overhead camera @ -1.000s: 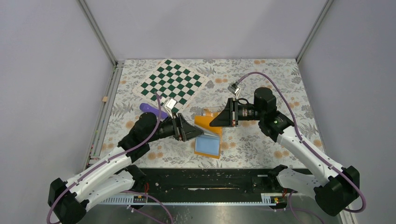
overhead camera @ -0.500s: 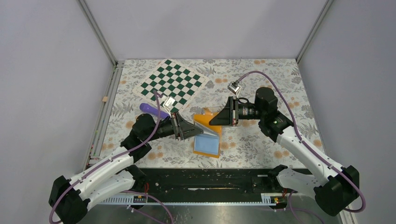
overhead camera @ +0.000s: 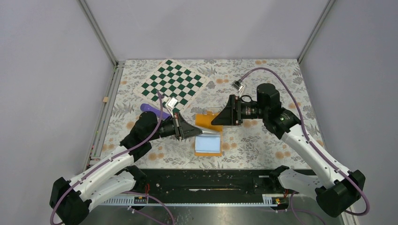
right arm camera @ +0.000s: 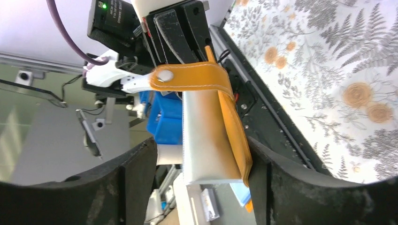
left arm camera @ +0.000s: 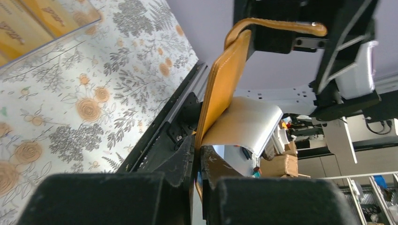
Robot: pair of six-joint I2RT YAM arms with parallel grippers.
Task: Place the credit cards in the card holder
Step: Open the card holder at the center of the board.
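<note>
The left gripper [left arm camera: 197, 157] is clamped on the edge of the card holder [left arm camera: 224, 89]; the right gripper [right arm camera: 199, 161] stands apart around it. The left should hold firm, without twisting, so the holder spreads open.

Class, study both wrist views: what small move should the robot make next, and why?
Probably draw the right gripper back off the card holder. Its jaws stand open on either side of the orange flap, gripping nothing, while the left gripper is shut on the holder's edge. That would likely free the right arm for its next pick.
</note>
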